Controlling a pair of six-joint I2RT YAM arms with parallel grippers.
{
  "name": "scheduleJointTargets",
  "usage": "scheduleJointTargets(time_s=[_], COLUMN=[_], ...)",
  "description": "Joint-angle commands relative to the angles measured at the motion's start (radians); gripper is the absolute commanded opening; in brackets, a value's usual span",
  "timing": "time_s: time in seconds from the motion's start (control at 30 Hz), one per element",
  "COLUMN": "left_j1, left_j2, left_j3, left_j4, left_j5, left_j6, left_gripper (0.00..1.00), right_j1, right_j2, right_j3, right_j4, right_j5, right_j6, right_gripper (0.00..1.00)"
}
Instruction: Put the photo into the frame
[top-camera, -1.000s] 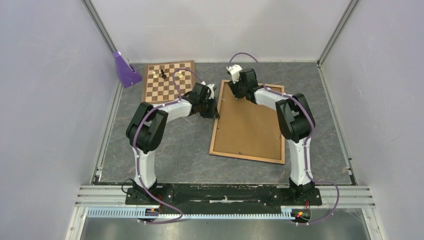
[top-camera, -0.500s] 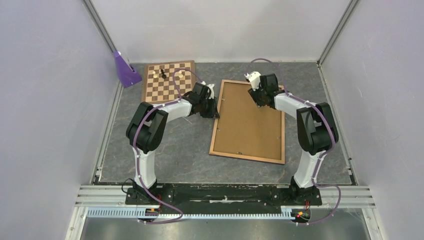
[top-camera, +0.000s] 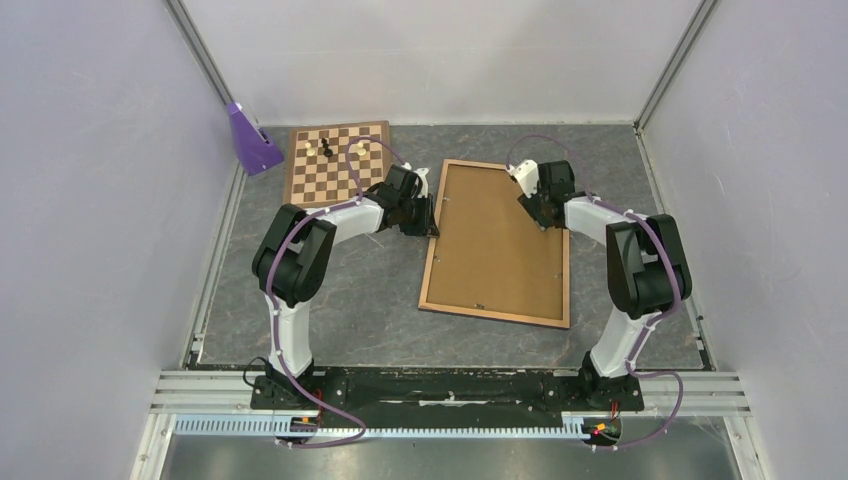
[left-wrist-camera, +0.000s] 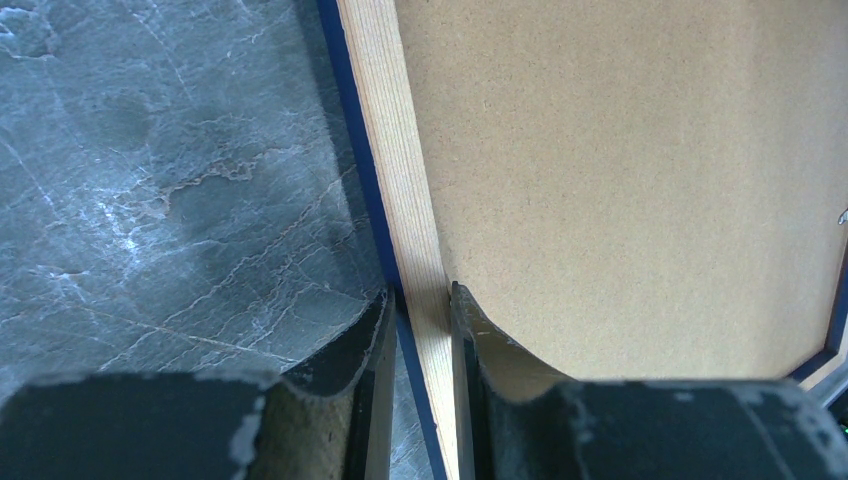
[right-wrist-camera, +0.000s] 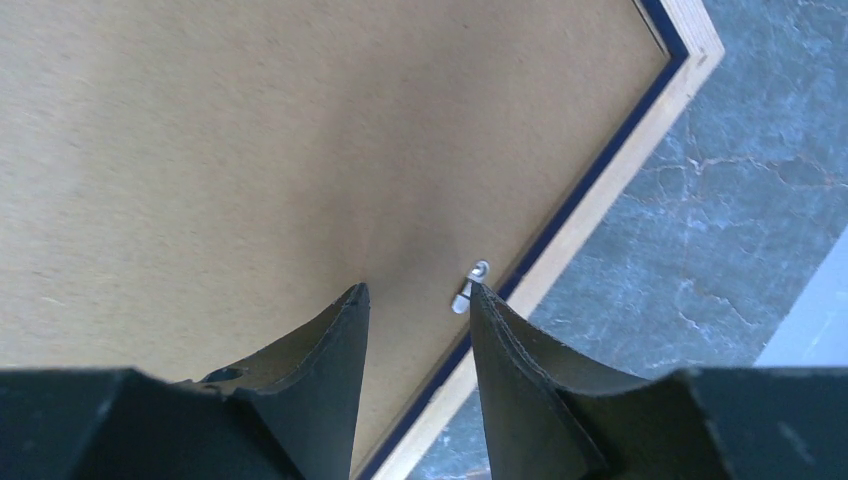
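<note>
The frame (top-camera: 490, 313) lies back-up on the table, right of centre, with a plain brown backing board (top-camera: 497, 245) filling it. The photo is hidden. My left gripper (top-camera: 432, 222) is shut on the frame's left rail (left-wrist-camera: 400, 170); in the left wrist view my left gripper (left-wrist-camera: 418, 295) has one finger outside the rail and one on the board (left-wrist-camera: 620, 180). My right gripper (top-camera: 540, 218) hovers open over the board near the right rail. In the right wrist view my right gripper (right-wrist-camera: 417, 290) has its right fingertip beside a small metal clip (right-wrist-camera: 470, 287) by the rail (right-wrist-camera: 590, 210).
A chessboard (top-camera: 335, 160) with a few pieces (top-camera: 324, 148) lies at the back left. A purple block (top-camera: 250, 140) stands against the left wall. Enclosure walls bound the grey table on three sides.
My right gripper has swung from the frame's far left corner across the top to its right rail. The left gripper and the frame have stayed put.
</note>
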Motion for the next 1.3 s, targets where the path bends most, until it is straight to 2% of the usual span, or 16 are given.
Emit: scheduleJointTargets(time_s=[0.0,0.43,0.8,1.0,1.27], left_j1=[-0.006,-0.006,-0.006,-0.006,-0.006], left_j2=[0.023,0.022,0.023,0.019,0.021], left_j3=[0.016,0.017,0.018,0.017,0.017], left_j4=[-0.002,-0.002,-0.003,-0.003,-0.002], left_j5=[0.045,0.049,0.049,0.049,0.05], left_j6=[0.05,0.049,0.049,0.049,0.05], left_gripper=[0.02,0.02,0.02,0.02,0.02], right_j1=[-0.023,-0.059,-0.075,-0.074,-0.085], right_j2=[-0.037,0.001,0.038,0.067,0.04], right_j3=[-0.014,0.015,0.064,0.091,0.059], right_j4=[0.023,0.038,0.03,0.026,0.02], right_j5=[0.05,0.08,0.002,0.017,0.033], right_j6=[-0.051,-0.071,-0.005,0.002,-0.018], right_gripper=[0.45,0.44,0.44,0.44,0.44])
